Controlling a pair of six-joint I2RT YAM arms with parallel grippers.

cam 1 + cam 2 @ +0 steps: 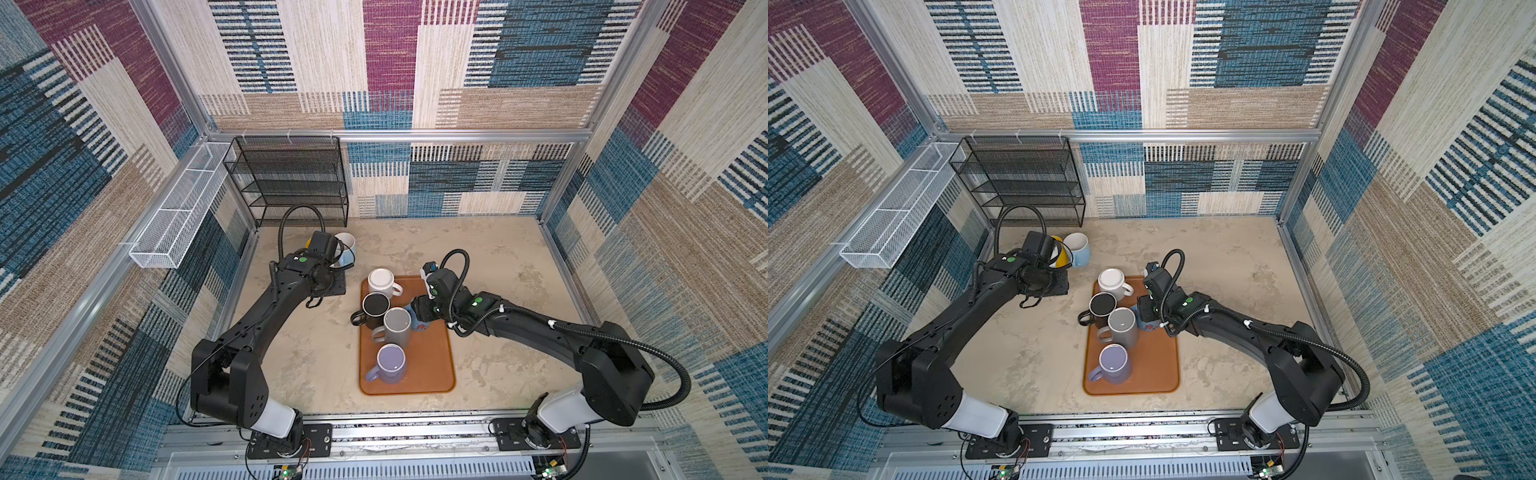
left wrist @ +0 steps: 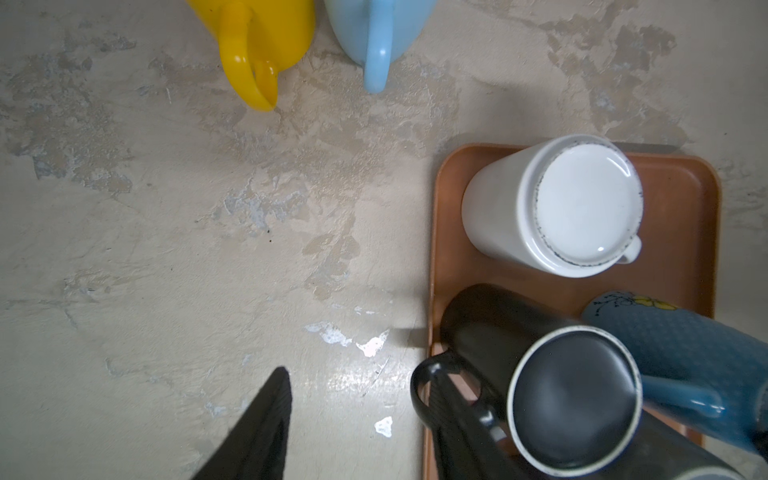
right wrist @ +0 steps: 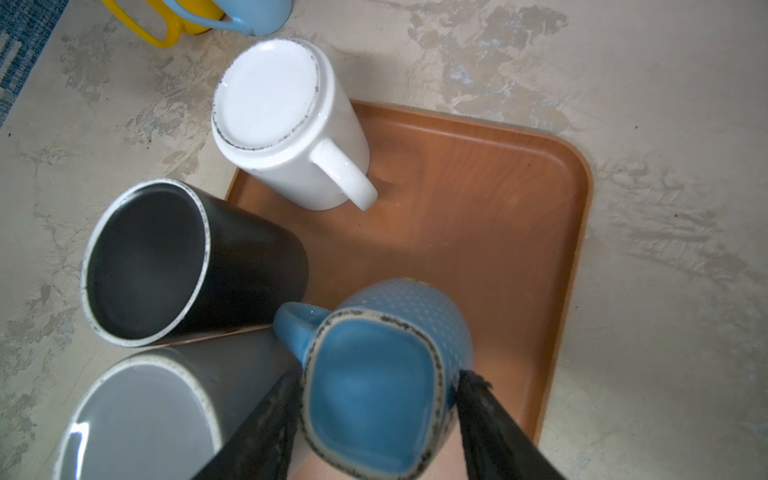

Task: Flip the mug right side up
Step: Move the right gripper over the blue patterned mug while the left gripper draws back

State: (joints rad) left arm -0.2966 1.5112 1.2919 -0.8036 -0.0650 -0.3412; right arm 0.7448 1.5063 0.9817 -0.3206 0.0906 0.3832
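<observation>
Closest to the right wrist camera's lens, the two black fingers (image 3: 257,428) of the right gripper (image 3: 380,376) lie close against either side of the blue mug (image 3: 365,399), whose squarish base faces up. I cannot tell whether they clamp it or merely flank it.

That mug sits on the one orange tray (image 1: 430,365), just at 3 o'clock of the grey mug (image 1: 397,324). Five mugs share the tray:
- the white mug (image 1: 380,280), base up, at the 12 o'clock end
- the black mug (image 1: 375,305), at 6 o'clock of the white one
- the grey mug
- the lilac mug (image 1: 390,359), at the 6 o'clock end
- the blue mug

Two more, a yellow mug (image 1: 1063,259) and a light-blue mug (image 1: 1079,249), stand side by side on the table (image 1: 498,291) at the tray's 11 o'clock, making seven in all.

The left gripper (image 2: 361,386) hangs near those two, jaws parted with nothing between them. One black wire rack (image 1: 291,178) and one white mesh basket (image 1: 178,220) occupy the far 11 o'clock corner.
</observation>
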